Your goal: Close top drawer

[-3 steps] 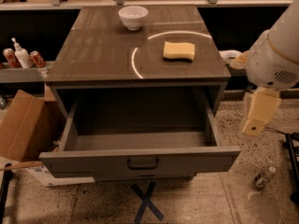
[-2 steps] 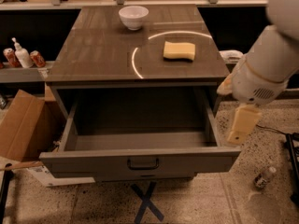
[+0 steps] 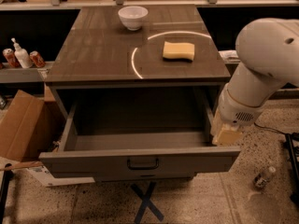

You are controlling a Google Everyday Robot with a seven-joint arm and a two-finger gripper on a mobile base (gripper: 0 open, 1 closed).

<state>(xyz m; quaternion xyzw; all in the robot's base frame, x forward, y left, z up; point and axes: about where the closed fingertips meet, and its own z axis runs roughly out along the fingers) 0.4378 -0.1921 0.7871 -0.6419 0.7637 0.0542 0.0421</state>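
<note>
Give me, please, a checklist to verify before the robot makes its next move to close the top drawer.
1. The top drawer is open and needs a push: ok, it is pulled far out.
2. Nothing sticks up from inside the drawer: ok.
3. The gripper is in front of the panel, near the handle: not ok, it is at the drawer's right front corner.
4. The gripper touches the drawer: cannot tell.
5. The bowl and the sponge are away from the arm: ok.
</note>
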